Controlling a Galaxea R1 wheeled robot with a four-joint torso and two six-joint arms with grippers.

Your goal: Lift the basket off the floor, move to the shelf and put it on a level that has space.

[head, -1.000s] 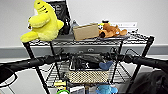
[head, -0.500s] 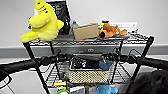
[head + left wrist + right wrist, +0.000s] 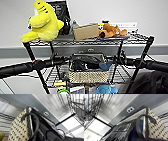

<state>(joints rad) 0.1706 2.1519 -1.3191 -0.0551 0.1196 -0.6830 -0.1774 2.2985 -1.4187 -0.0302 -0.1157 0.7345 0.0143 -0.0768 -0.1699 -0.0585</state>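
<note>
The basket [image 3: 155, 127] shows close up, its beige woven side marked with dark flecks and edged by a dark rim, with a dark curved handle [image 3: 142, 122] arching over it. Inside lie a black item with white print [image 3: 120, 131] and something blue [image 3: 134, 131]. Behind stands a grey wall [image 3: 121, 105] with a socket plate [image 3: 129, 109], and black wire grid of the shelf [image 3: 92, 105] crosses one corner.

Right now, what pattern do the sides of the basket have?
The basket has pale beige woven sides with small dark flecks, clearest in the left wrist view.
</note>
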